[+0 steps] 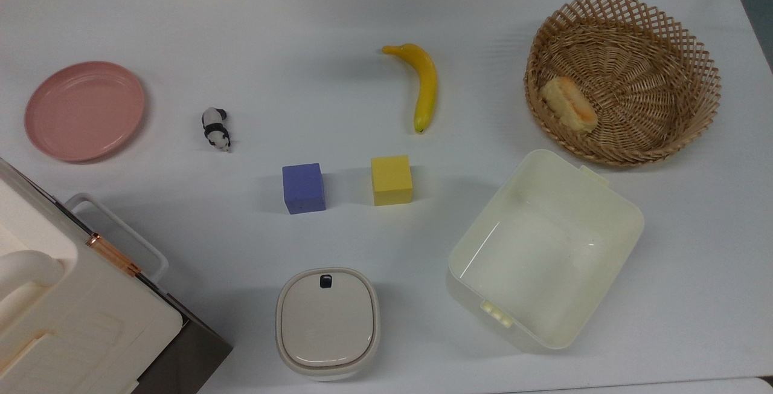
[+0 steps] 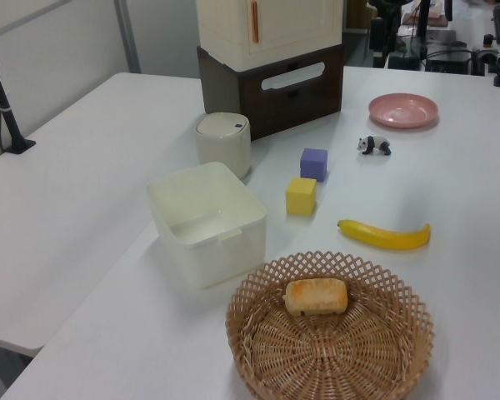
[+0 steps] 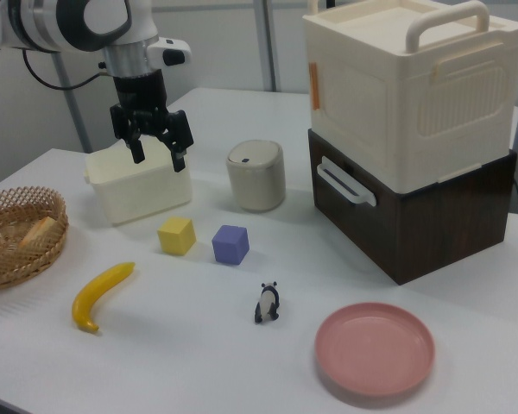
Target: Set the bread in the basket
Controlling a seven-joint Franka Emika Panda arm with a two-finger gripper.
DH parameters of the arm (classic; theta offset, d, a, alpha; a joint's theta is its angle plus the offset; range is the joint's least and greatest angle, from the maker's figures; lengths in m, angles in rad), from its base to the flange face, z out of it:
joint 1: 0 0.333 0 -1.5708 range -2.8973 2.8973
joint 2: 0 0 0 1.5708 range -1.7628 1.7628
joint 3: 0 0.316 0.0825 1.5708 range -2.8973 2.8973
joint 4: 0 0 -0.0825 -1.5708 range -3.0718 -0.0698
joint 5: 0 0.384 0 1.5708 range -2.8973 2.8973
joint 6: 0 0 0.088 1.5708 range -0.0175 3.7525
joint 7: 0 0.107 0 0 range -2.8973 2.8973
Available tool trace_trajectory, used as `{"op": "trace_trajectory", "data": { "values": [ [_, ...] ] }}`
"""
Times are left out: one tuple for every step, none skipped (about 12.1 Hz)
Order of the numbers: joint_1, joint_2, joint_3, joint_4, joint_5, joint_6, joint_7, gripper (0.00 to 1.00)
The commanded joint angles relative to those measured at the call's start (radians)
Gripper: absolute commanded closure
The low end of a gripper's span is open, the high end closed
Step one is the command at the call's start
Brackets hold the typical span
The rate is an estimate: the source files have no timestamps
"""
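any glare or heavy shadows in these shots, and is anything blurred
Top view: soft even light, faint shadows beside the purple foam cube and yellow foam cube, a thin glint inside the cream rectangular plastic bin. Left view: the toy bread loaf in the round wicker basket looks sharp. Right view: the gripper shows no motion blur.

A white table (image 1: pixel 338 80) stands before pale wall panels (image 3: pixel 216 43).
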Motion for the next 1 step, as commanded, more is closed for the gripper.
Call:
{"op": "trace_trajectory", "data": {
  "values": [
    [-0.019,-0.020,0.009,-0.012,0.000,-0.021,-0.005,0.00]
  ]
}}
